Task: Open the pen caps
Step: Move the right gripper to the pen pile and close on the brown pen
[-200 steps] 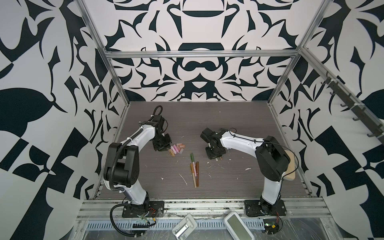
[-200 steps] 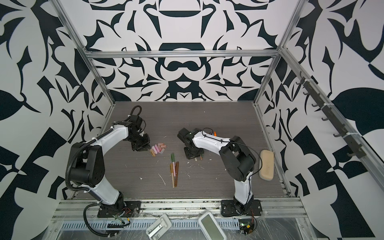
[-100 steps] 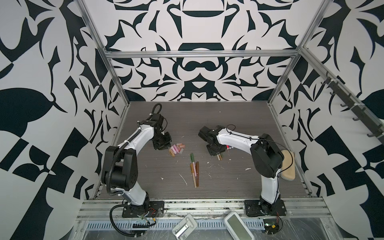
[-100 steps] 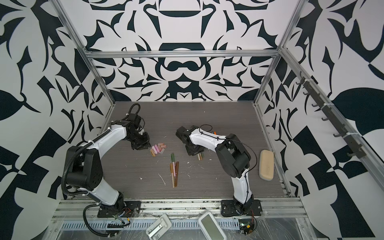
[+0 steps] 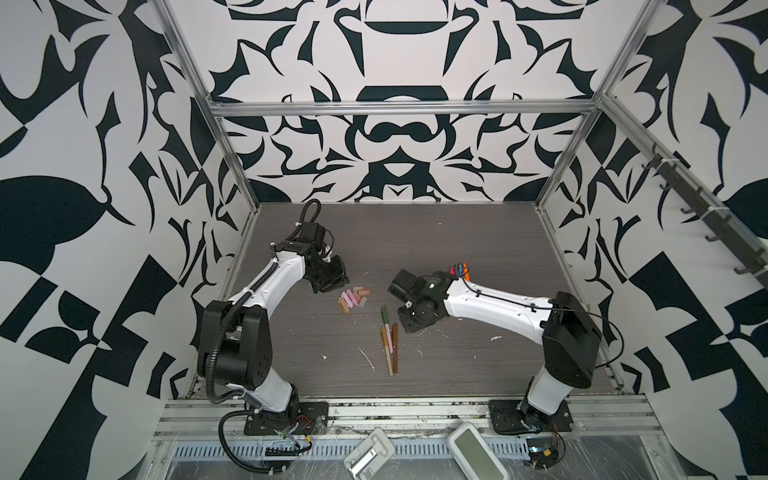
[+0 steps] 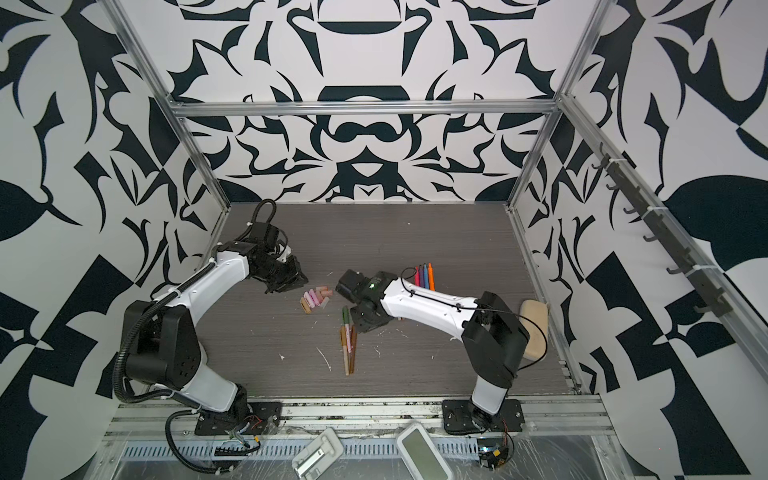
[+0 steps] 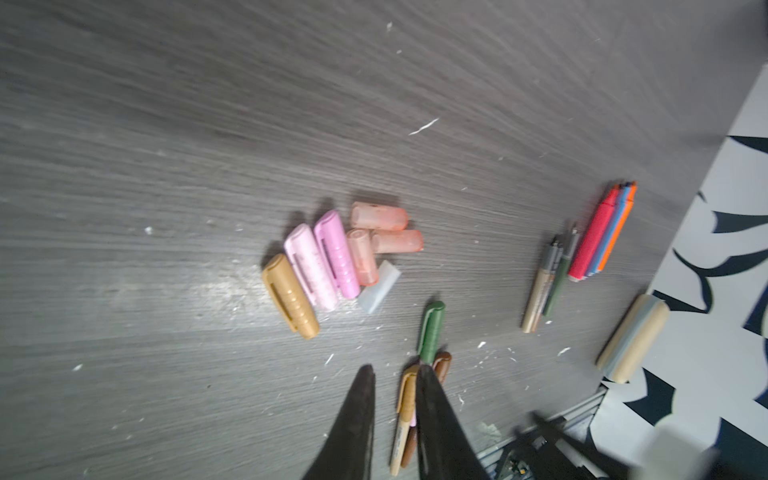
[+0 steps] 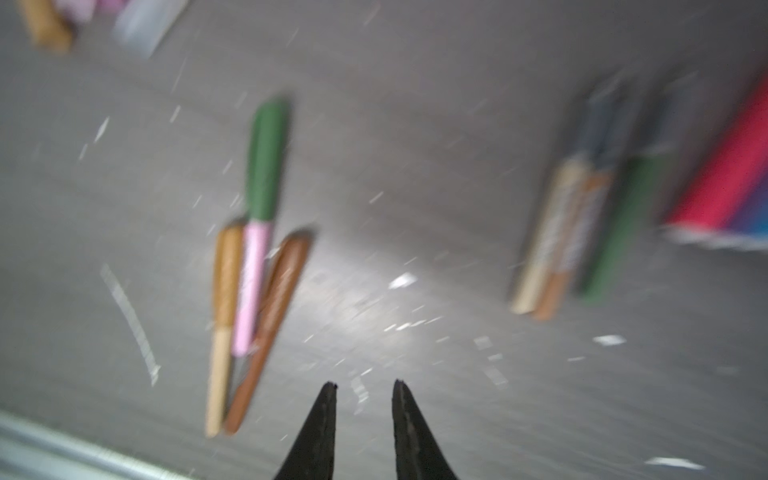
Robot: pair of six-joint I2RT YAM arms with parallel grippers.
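Several loose pen caps (image 7: 332,262) in tan, pink and peach lie bunched mid-table, seen in both top views (image 5: 353,297) (image 6: 316,299). My left gripper (image 7: 397,370) (image 5: 328,282) hovers just left of them, open a little and empty. Three capped pens (image 8: 257,270) (image 5: 388,338) with green, tan and brown caps lie nearer the front. Just right of them my right gripper (image 8: 365,384) (image 5: 409,324) is open over bare table and holds nothing. Uncapped muted pens (image 8: 573,232) (image 7: 548,282) lie beside several bright pens (image 5: 459,270) (image 7: 598,232).
A beige block (image 6: 534,328) rests by the right wall. White scraps (image 5: 368,359) litter the dark wood table (image 5: 415,232). Two white devices (image 5: 370,457) (image 5: 478,457) sit on the front rail. Patterned walls close in three sides.
My right gripper has opened and moved slightly forward, towards the capped pens. The left arm has barely moved.
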